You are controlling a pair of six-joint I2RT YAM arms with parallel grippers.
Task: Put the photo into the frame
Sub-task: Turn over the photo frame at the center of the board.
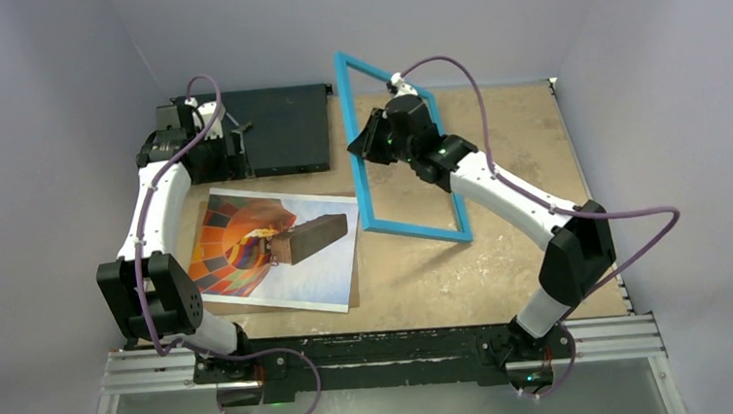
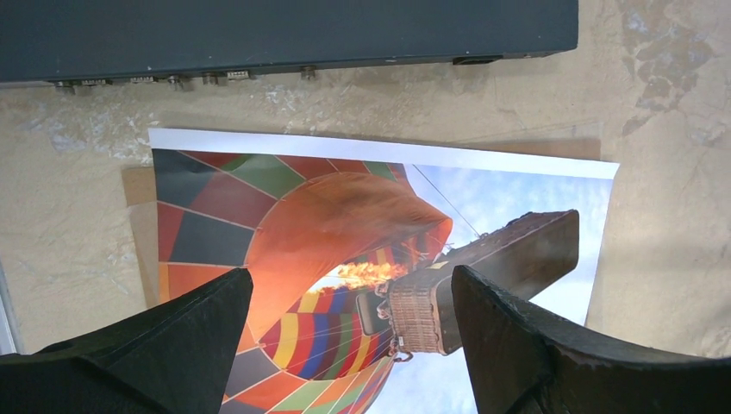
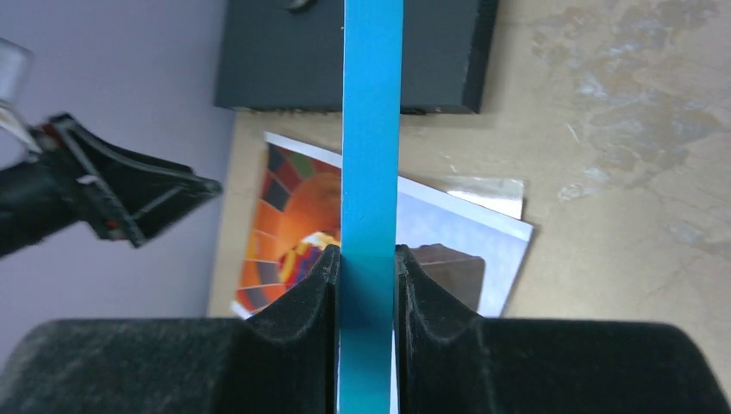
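Jaws on the right arm (image 1: 497,183) were closed tight on the frame (image 1: 413,228), each black finger (image 3: 293,319) pressed flat against a side of one light blue rail (image 3: 371,129), so the rail ran straight up between them in the wrist view. From above, the grip sat on the frame's left long side, roughly halfway along. The frame itself was tilted: its far end was lifted up in front of the back wall while its near short rail sat low by the worktop (image 1: 523,138), though I could not tell whether that rail actually touched the surface. The frame stood just to the right of the photo (image 1: 299,270), apart from it. The photo lay flat on the worktop, picture side up, with its orange-red balloon, flame and dark basket showing, and nothing was gripping it. A corner of a glossy sheet (image 3: 491,194) poked out from under its far edge. The left arm's (image 1: 153,212) jaws were spread wide, holding nothing and touching nothing; their two dark fingers (image 2: 172,345) hung above the photo (image 2: 345,224), one to either side of the balloon's mouth and the basket as the wrist camera saw it. Beyond the photo's far edge, near the back wall, lay a flat black box (image 1: 284,125), and the left arm's jaws were in the air by its near edge.
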